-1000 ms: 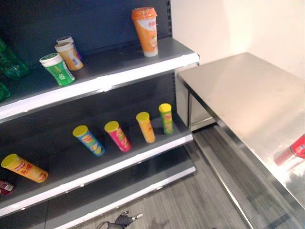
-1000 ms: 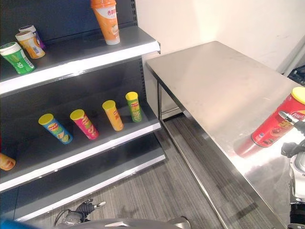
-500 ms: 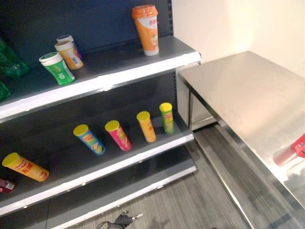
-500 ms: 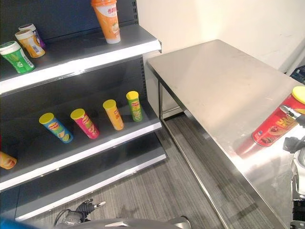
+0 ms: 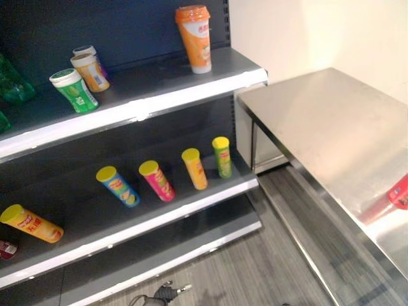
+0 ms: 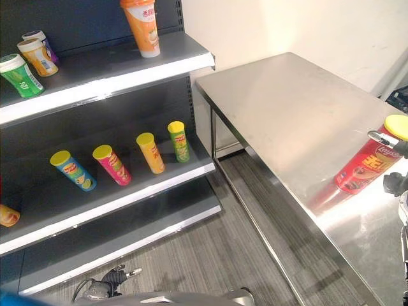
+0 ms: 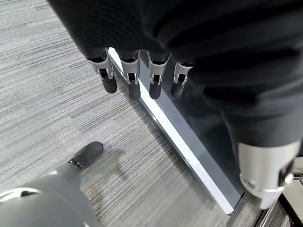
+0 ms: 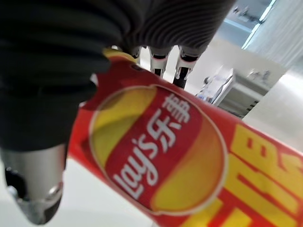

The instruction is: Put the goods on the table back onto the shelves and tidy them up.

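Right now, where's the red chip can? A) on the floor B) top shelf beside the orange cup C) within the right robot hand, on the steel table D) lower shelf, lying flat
C: the right robot hand has its fingers and thumb round the red chip can, standing upright on the steel table.

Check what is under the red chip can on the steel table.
The red chip can stands upright within the open right hand, on the bare steel table, which shows its reflection.
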Tool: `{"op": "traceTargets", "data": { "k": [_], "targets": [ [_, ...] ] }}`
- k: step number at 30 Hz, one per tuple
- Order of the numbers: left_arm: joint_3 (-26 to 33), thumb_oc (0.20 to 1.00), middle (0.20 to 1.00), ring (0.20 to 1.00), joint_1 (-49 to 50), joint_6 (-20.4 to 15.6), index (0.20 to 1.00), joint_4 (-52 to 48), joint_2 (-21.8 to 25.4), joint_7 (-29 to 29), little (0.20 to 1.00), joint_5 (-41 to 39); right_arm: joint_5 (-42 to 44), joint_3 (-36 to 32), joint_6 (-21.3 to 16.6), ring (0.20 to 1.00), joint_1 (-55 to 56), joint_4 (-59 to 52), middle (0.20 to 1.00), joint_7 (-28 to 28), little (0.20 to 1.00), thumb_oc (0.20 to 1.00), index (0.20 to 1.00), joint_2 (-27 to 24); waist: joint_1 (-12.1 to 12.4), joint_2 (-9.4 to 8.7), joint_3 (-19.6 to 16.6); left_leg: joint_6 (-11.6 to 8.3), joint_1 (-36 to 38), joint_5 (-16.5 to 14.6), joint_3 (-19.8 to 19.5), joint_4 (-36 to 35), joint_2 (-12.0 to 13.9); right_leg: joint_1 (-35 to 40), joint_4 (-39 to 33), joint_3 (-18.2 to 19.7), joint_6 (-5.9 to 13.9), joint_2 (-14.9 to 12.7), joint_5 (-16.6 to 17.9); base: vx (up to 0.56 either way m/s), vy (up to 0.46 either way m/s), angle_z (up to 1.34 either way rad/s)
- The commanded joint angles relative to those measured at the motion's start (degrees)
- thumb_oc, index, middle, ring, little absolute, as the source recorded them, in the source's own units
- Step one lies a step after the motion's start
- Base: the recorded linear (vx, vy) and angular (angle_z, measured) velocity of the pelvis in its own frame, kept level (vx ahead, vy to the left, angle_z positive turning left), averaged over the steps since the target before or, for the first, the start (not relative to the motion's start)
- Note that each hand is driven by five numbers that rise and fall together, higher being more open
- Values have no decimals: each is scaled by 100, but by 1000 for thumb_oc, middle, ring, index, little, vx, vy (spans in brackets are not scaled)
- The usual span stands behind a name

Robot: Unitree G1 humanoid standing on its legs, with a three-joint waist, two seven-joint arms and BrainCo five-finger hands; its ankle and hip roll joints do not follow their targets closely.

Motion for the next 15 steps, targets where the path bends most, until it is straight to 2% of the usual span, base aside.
{"op": "traceTargets", "data": {
  "k": [1, 8, 15],
  "targets": [
    [75, 1000, 1000, 1000, -430, -149, 1000, 39, 540, -68, 1000, -122, 148, 147, -296, 1000, -507, 109, 1000, 430, 1000, 1000, 1000, -429, 193, -492, 26, -291, 602, -662, 86, 38, 215, -212, 93, 218, -253, 277, -239, 0, 0, 0],
    [90, 1000, 1000, 1000, -434, -186, 1000, 67, 576, -143, 1000, -164, 334, 286, -252, 1000, -321, 314, 1000, 894, 1000, 1000, 1000, -928, 153, -550, 40, -319, 591, -643, 105, 38, 219, -242, 93, 223, -246, 274, -217, 0, 0, 0],
    [119, 1000, 1000, 1000, -438, -200, 1000, 69, 557, -151, 1000, -193, 358, 199, -199, 1000, -52, 349, 1000, 1027, 1000, 1000, 1000, -1031, 110, -568, 59, -328, 602, -637, 135, 38, 222, -259, 93, 241, -238, 273, -204, 0, 0, 0]
  ]
}}
